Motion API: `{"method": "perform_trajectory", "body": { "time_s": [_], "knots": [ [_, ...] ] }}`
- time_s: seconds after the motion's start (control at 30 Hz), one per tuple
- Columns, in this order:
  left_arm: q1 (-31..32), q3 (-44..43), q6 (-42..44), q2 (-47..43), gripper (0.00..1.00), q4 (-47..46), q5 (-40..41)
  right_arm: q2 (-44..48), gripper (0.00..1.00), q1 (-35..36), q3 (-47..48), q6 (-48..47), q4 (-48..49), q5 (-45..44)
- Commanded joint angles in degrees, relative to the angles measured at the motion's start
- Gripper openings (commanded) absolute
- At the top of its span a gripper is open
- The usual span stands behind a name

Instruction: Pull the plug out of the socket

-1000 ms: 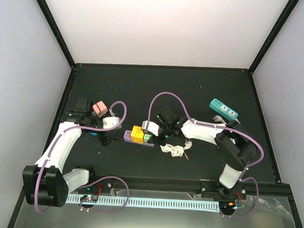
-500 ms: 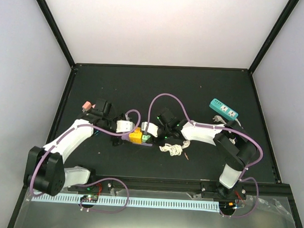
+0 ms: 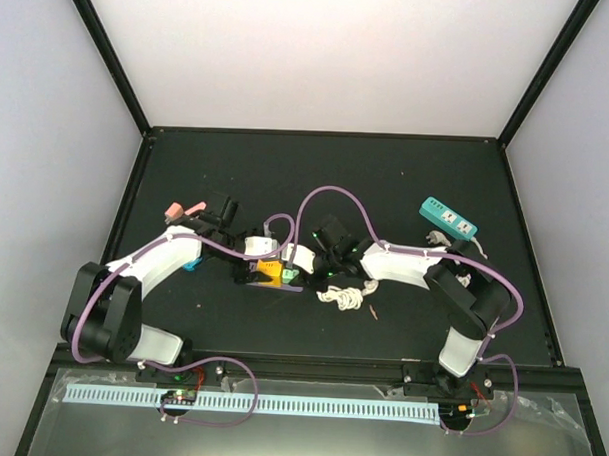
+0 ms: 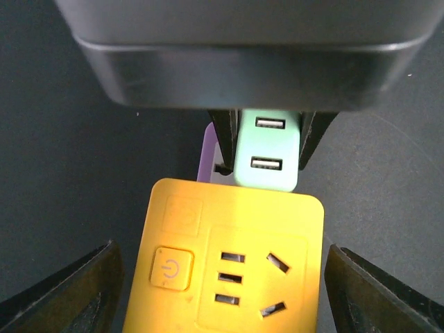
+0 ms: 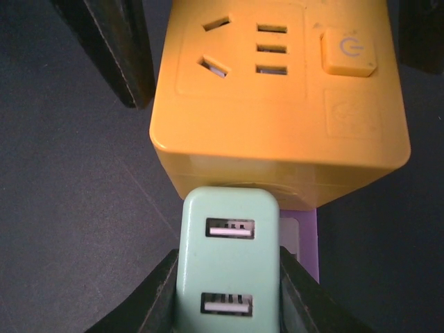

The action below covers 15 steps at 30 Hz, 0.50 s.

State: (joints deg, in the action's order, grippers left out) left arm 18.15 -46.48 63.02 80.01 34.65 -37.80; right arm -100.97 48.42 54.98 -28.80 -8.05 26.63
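At the far left of the table (image 3: pixel 386 181) I see a small pink object (image 3: pixel 173 212), lying apart from the work. Next comes my left gripper (image 4: pixel 222 267). Its jaws stand apart, one finger on each side of the yellow socket block (image 4: pixel 277 222), and the wrist view shows a dark gap between each finger and the block, so it holds nothing. The block shows its power button and its pin holes on the upper face, and it sits on a purple strip (image 4: pixel 206 149).

The mint plug (image 5: pixel 227 208), with two USB ports, is seated in the right side of the yellow block, not yet out. My right gripper (image 5: pixel 229 284) is clamped on this plug, with one finger pressed against each of its flanks.

Just to the right of this gripper lies a bundle of white cord (image 3: pixel 344 297). Well apart, toward the right edge, rests a teal power strip (image 3: pixel 447 219).
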Motion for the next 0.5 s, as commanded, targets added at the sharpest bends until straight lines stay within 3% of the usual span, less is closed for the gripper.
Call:
{"method": "perform_trajectory", "body": {
  "time_s": [0.0, 0.23, 0.47],
  "knots": [
    [0.57, -2.03, 1.12, 0.50, 0.81, 0.65, -0.98, -4.06, 0.04, 0.77, -1.35, -0.57, -4.09, -3.28],
    [0.74, -1.09, 0.72, 1.73, 0.86, 0.48, 0.56, -4.26, 0.02, 0.78, -1.15, -0.55, -4.32, -3.21],
    [0.89, -1.73, 0.16, 1.04, 0.66, 1.36, 0.51, -5.61, 0.01, 0.74, 0.20, -0.56, -5.90, -2.49]
  ]
}}
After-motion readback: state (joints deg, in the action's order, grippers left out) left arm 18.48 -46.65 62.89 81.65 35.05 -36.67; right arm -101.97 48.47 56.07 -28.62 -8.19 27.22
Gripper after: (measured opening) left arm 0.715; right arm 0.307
